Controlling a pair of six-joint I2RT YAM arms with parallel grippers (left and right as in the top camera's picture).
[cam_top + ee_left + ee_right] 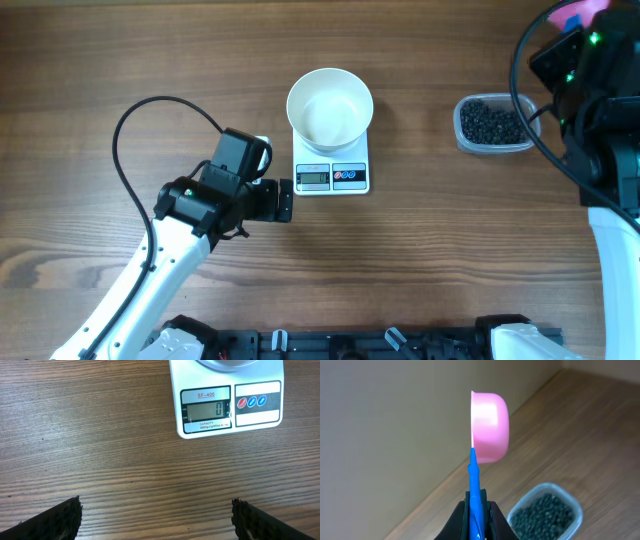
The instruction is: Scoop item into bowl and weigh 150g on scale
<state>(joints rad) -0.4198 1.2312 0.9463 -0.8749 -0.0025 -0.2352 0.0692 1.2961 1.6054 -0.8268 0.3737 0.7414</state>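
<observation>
From my left wrist, the top edge cuts off the bowl (227, 364) and the back of the scale (257, 415), and only my left fingertips (57, 521) show. From above, my scoop (590, 10) is cut off at the top. My right wrist sees it side-on, so its inside is hidden, and the tub (575, 505) is cut off too.

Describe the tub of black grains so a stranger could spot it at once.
On the wooden table, look right of the white scale with the bowl on it. A clear plastic tub stands there alone. Only it holds small black grains; the bowl is empty.
</observation>
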